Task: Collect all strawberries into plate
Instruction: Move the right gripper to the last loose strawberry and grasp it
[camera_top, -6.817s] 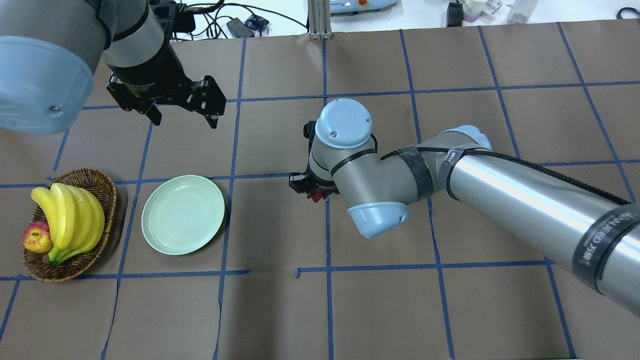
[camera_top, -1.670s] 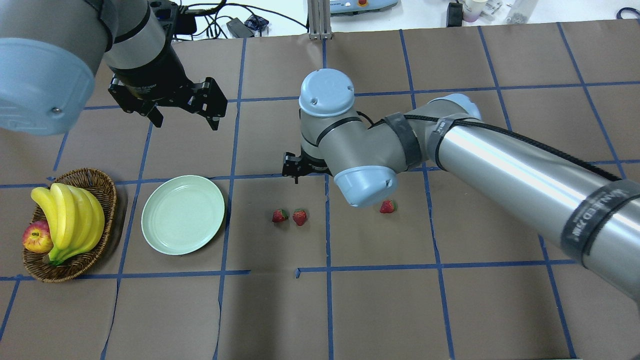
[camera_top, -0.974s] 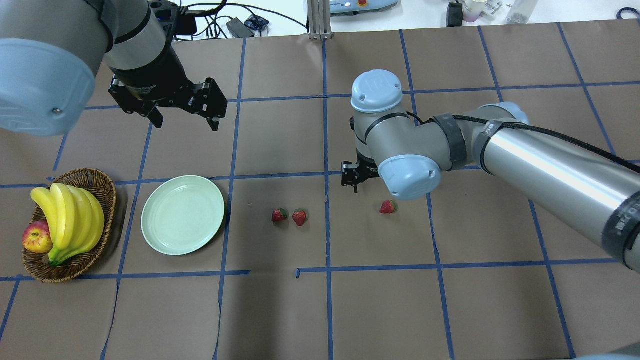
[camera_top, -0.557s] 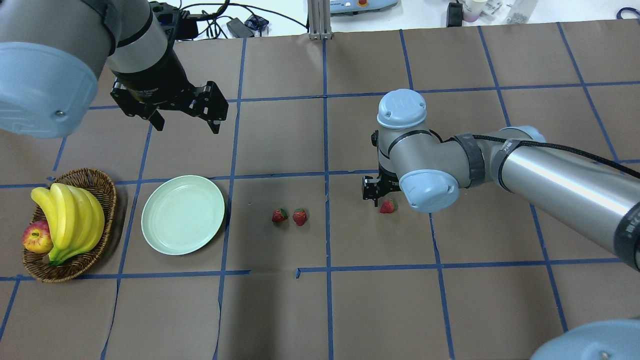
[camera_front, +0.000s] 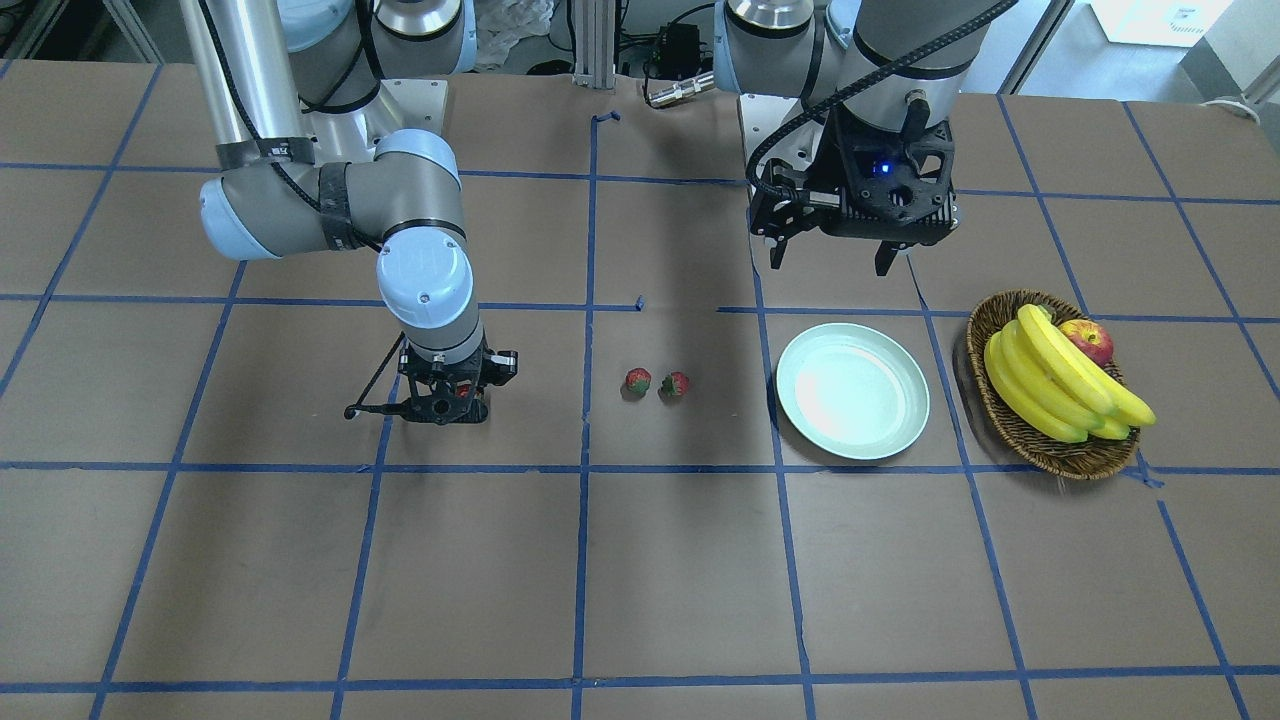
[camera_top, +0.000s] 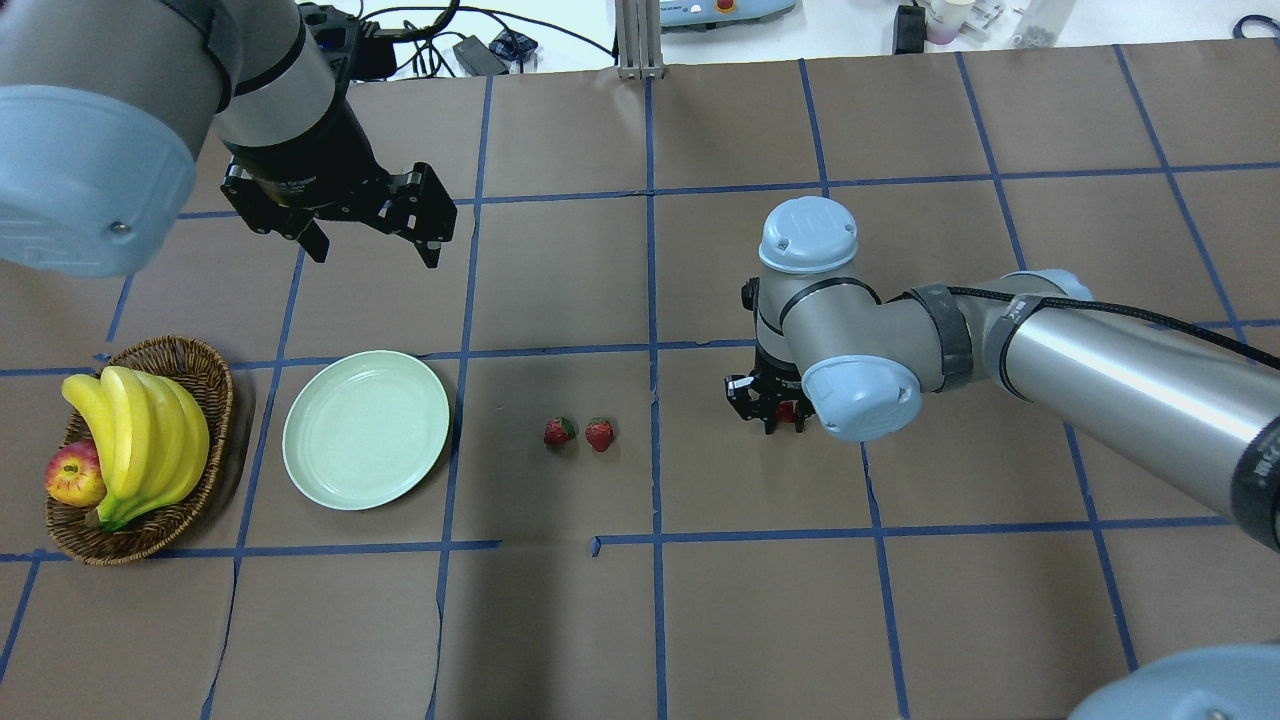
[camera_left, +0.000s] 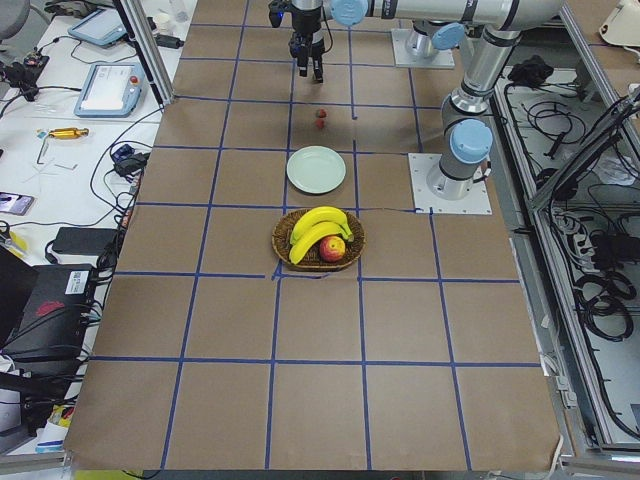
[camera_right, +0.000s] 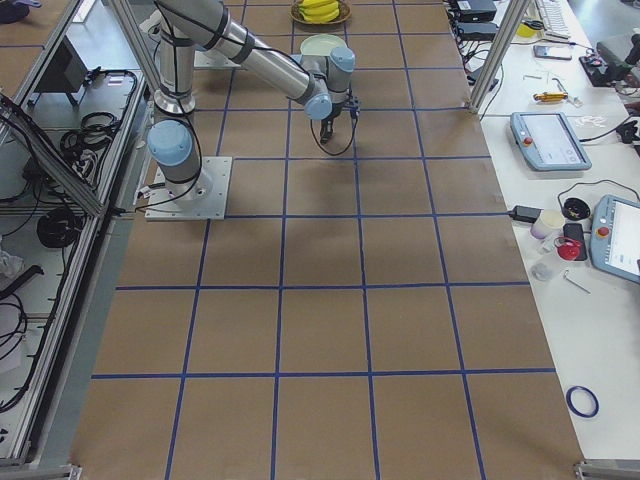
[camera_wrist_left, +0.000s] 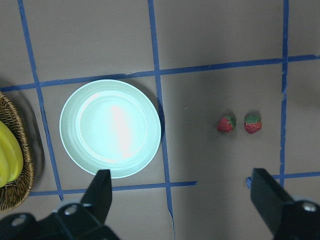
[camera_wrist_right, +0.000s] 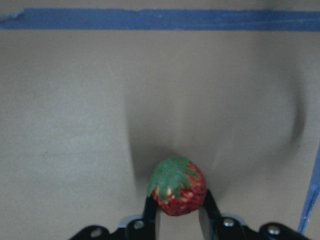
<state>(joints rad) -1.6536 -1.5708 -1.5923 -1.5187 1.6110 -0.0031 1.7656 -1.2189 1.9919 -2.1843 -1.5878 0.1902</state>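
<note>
Two strawberries (camera_top: 559, 431) (camera_top: 599, 434) lie side by side on the table right of the mint-green plate (camera_top: 366, 430), which holds nothing. They also show in the front view (camera_front: 638, 380) (camera_front: 676, 383) and the left wrist view (camera_wrist_left: 226, 123) (camera_wrist_left: 252, 123). My right gripper (camera_top: 770, 408) is down at the table, shut on the third strawberry (camera_wrist_right: 176, 192), whose sides touch both fingers. My left gripper (camera_top: 370, 235) is open and empty, high behind the plate (camera_wrist_left: 110, 127).
A brown wicker basket (camera_top: 205, 365) with bananas (camera_top: 140, 430) and a red-yellow apple (camera_top: 75, 475) stands left of the plate. Blue tape lines grid the brown table cover. The right arm's elbow (camera_top: 850, 395) hangs over the table right of the two strawberries.
My right gripper moved right, away from the pair of strawberries, dropped onto the lone third strawberry and closed on it. My left gripper stayed nearly still.
</note>
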